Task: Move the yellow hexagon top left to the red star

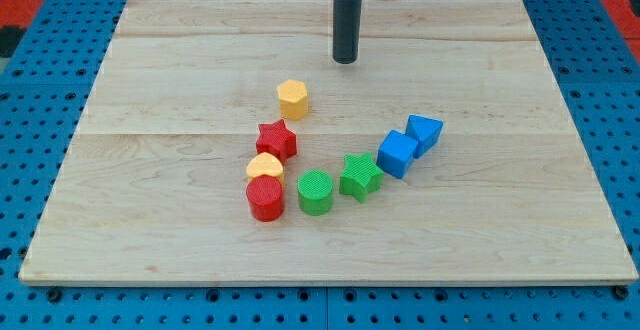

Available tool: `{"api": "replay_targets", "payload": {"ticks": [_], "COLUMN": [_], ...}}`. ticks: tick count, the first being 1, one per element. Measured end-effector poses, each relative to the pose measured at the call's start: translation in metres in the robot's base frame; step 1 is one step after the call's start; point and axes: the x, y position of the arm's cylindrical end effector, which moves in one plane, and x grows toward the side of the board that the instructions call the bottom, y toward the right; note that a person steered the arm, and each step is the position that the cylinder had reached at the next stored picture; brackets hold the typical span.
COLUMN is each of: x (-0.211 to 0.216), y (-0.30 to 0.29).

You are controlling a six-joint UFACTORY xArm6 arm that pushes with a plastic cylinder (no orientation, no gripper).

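The yellow hexagon [292, 97] stands on the wooden board [150, 90], just above and slightly right of the red star [276, 140], with a small gap between them. My tip [345, 60] is above and to the right of the yellow hexagon, apart from it and touching no block.
A yellow heart-like block [264, 165] touches the red star from below, with a red cylinder [265, 198] under it. To the right lie a green cylinder [315, 191], a green star [360, 176], a blue cube [397, 153] and a blue triangular block [424, 131].
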Motion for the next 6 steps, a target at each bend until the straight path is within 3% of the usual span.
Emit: {"api": "replay_targets", "payload": {"ticks": [6], "x": [-0.0015], "y": [0.0086]}}
